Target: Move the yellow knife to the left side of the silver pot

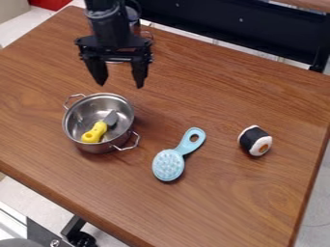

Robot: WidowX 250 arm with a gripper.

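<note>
The gripper (pixel 120 85) hangs above the back left part of the table, its two fingers spread wide apart with nothing between them. Just in front of it and lower stands the silver pot (pixel 76 133), a round metal pot with two wire handles. Inside the pot lies the yellow knife (pixel 95 132), its yellow handle toward the front left of the pot and its grey blade pointing to the back right. The gripper is apart from both pot and knife.
A light blue brush (pixel 169 165) lies right of the pot near the middle of the wooden table (pixel 258 193). Farther right sits a black and white sushi toy (pixel 255 141). A dark metal frame (pixel 238 24) runs behind the table's back edge.
</note>
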